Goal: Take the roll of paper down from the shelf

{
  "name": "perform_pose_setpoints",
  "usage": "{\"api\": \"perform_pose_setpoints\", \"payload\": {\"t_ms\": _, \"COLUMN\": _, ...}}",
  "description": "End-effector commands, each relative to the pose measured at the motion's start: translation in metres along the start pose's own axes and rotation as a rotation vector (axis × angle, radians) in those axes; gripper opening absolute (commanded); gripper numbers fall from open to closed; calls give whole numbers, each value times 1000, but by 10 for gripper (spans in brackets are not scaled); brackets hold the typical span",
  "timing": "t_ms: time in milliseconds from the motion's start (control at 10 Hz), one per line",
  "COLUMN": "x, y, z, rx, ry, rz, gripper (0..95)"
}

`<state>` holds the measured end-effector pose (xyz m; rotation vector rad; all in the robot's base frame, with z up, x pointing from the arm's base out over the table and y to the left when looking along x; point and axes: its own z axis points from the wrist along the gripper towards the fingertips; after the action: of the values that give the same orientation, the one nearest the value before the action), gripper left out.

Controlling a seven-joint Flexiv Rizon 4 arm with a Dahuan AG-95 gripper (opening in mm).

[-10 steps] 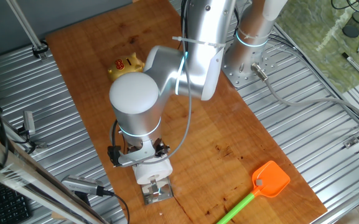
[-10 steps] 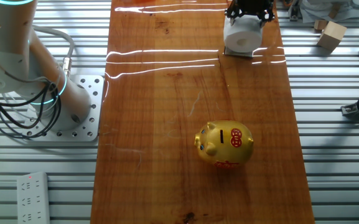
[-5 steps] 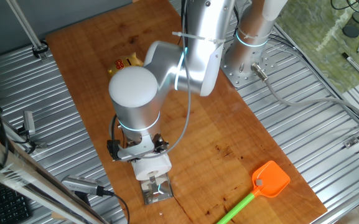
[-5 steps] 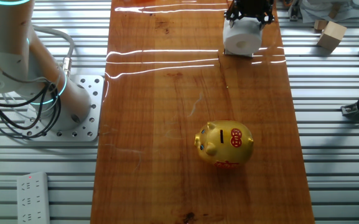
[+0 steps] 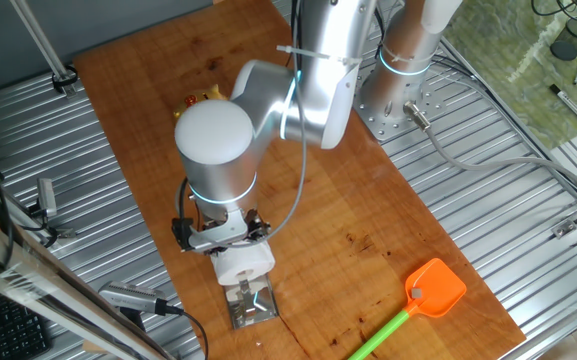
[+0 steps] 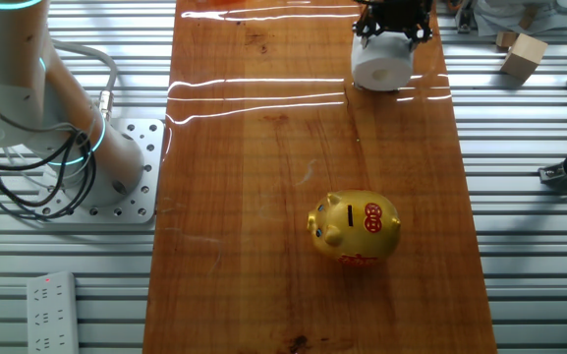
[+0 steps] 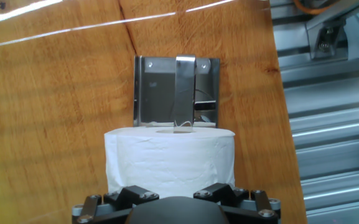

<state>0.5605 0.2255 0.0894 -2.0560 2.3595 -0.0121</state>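
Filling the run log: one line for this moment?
gripper: shut on roll of paper | roll: partly off shelf bar | phase: withdrawing

So the arm (image 5: pixel 298 90) comes off its base beside the long side of the bench (image 5: pixel 368 230), folds over at a big silver elbow joint (image 5: pixel 218 150), and points the wrist straight down near the bench's other long side. The gripper (image 5: pixel 230 240) hangs under that wrist with its 2 fingers clamped on the roll of paper (image 5: pixel 243 262), 1 per side. From the hand view only the black finger mounts (image 7: pixel 219 191) show, right at the roll's near edge.
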Motion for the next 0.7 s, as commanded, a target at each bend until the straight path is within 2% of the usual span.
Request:
{"api": "perform_pose_setpoints", "payload": {"t_ms": 100, "x": 4, "y": 0, "z": 0, "rx": 1, "ry": 1, "rz": -1, "gripper": 0}}
{"api": "perform_pose_setpoints", "payload": {"t_ms": 700, "x": 21, "y": 3, "z": 1, "rx": 6, "ry": 0, "rz": -10, "gripper": 0}}
